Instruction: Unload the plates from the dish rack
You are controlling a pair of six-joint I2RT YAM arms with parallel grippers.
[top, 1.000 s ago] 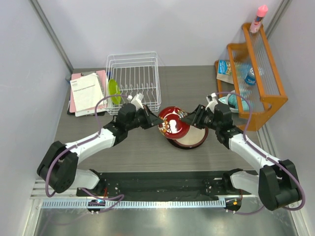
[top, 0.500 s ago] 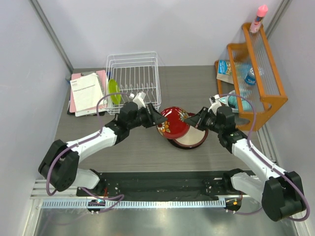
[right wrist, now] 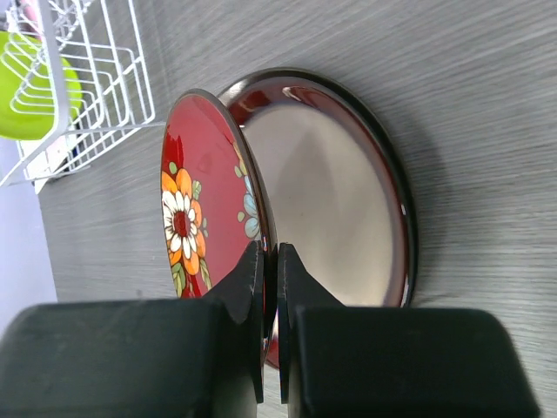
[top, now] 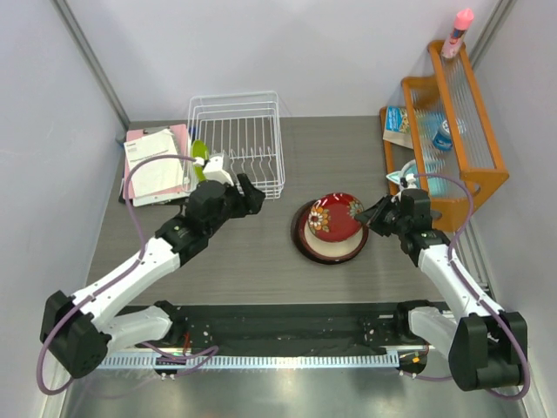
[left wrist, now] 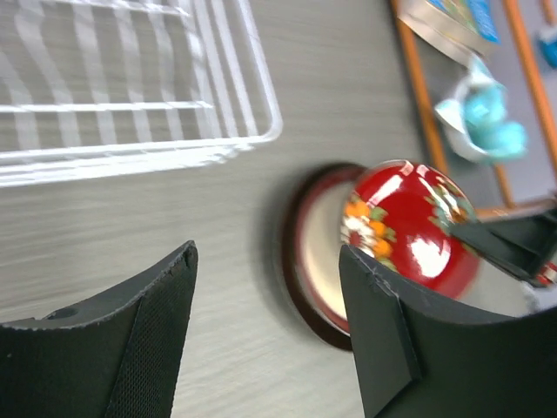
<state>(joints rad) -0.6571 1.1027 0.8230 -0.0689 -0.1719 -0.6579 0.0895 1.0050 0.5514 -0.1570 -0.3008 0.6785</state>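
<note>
A glossy red plate [top: 335, 216] with a floral face [right wrist: 187, 218] stands tilted on edge over a dark-red-rimmed plate with a cream centre [top: 329, 251] [right wrist: 335, 196]. My right gripper [top: 376, 213] [right wrist: 270, 257] is shut on the red plate's right rim. My left gripper [top: 252, 193] [left wrist: 265, 261] is open and holds nothing; it sits just in front of the dish rack [top: 235, 131] [left wrist: 130, 96], left of the plates [left wrist: 409, 218]. A lime green plate [top: 200, 157] [right wrist: 30, 87] stands upright at the rack's left end.
An orange wooden shelf [top: 457, 122] with bottles and packets stands at the right, with a pink-capped bottle [top: 459, 30] on top. Papers on a pink board [top: 152, 165] lie left of the rack. A teal packet [top: 409, 178] sits by the shelf's foot.
My left gripper let go of the red plate, opened and drew back left toward the rack. My right gripper shut on the plate's rim and now holds it alone, shifted right.
</note>
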